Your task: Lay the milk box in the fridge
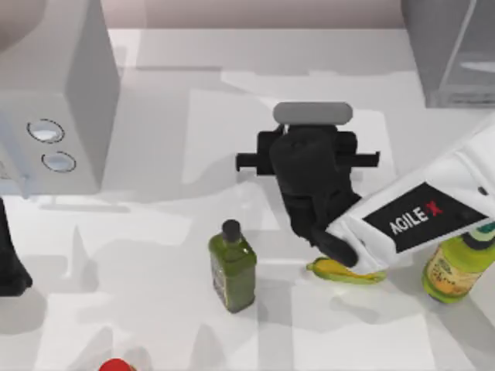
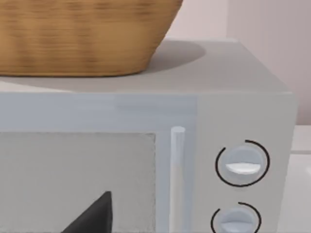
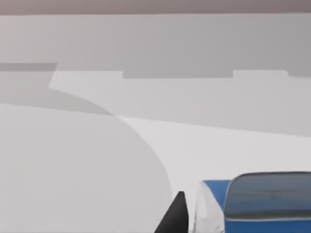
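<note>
The milk box, a white carton with a blue top, sits very close to the right wrist camera, right beside my right gripper. In the top view my right gripper hangs over the middle of the table and hides the carton beneath it. The right arm reaches in from the right edge. The fridge, a dark grey cabinet with a thin pale frame, stands at the back right corner, well apart from the gripper. My left arm is parked at the left edge.
A green bottle with a black cap stands in front of the gripper, with a yellow object beside it. A yellow-green bottle is under the right arm. A pale microwave with two dials carries a wicker basket.
</note>
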Robot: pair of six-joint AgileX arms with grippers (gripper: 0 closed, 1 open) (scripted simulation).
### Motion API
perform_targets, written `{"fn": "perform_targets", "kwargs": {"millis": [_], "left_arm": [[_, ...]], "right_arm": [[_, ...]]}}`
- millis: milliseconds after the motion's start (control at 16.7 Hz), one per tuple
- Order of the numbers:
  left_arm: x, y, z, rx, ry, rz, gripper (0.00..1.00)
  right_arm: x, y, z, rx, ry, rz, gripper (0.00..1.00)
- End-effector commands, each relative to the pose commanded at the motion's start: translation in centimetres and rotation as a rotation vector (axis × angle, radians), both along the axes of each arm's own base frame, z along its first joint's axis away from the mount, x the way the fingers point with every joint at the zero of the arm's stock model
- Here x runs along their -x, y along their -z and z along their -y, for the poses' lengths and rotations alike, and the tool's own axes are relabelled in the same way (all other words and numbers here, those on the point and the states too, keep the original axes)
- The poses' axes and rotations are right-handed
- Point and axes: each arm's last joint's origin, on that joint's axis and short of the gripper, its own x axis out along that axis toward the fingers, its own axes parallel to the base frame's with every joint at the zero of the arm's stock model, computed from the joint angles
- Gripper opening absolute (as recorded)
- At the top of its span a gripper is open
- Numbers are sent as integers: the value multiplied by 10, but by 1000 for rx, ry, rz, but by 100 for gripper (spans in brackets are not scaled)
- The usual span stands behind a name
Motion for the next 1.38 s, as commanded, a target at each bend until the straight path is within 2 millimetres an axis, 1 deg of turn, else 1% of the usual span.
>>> {"fn": "perform_targets", "kwargs": {"millis": [180,360,480,600,840,960,1020,1140,1200,1260,1380], "left_arm": [[0,0,0,0,0,0,100],[0,0,0,0,0,0,100],[0,0,0,0,0,0,100],[0,0,0,0,0,0,100],[0,0,0,0,0,0,100],[0,0,0,0,0,0,100],[0,0,0,0,0,0,100],[0,0,0,0,0,0,100],[0,0,0,0,0,0,100],[0,0,0,0,0,0,100],[0,0,0,0,0,0,100]], "right_arm": [[-2,-41,-1,9,2,-10,0],[1,-83,2,19,2,-20,0],[4,-105,4,16,1,-15,0],[5,-115,5,12,1,-10,0],[5,-113,5,12,1,-12,0],[9,-121,7,5,-18,-3,0],[12,-128,11,0,-34,5,0],[22,-150,25,-12,-65,32,0],[27,-162,37,-18,-77,51,0],[34,-176,51,-23,-83,73,0],[52,-202,87,-32,-78,126,0]]}}
